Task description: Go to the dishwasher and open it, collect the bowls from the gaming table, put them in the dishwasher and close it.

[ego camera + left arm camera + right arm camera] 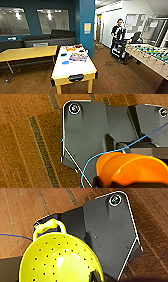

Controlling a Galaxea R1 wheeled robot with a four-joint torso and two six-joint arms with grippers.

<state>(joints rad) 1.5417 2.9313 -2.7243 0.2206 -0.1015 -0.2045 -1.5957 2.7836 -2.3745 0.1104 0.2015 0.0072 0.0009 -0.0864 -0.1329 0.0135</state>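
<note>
Collecting step: robot is facing the white table (75, 68) carrying bowls (65, 62). Left hand is holding an orange bowl (130, 169); right, a yellow colander (60, 263). Next, judging: dishwasher.

no legible text anywhere; yellow notice (87, 28) on teal pillar (85, 15) and papers on noticeboard (131, 22) too blurred.

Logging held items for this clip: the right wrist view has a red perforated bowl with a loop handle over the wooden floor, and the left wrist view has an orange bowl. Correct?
Not quite: the colour is wrong. In the right wrist view the perforated bowl with the loop handle is yellow-green, not red, and it is over the wooden floor. The left wrist view does show an orange bowl.
</note>
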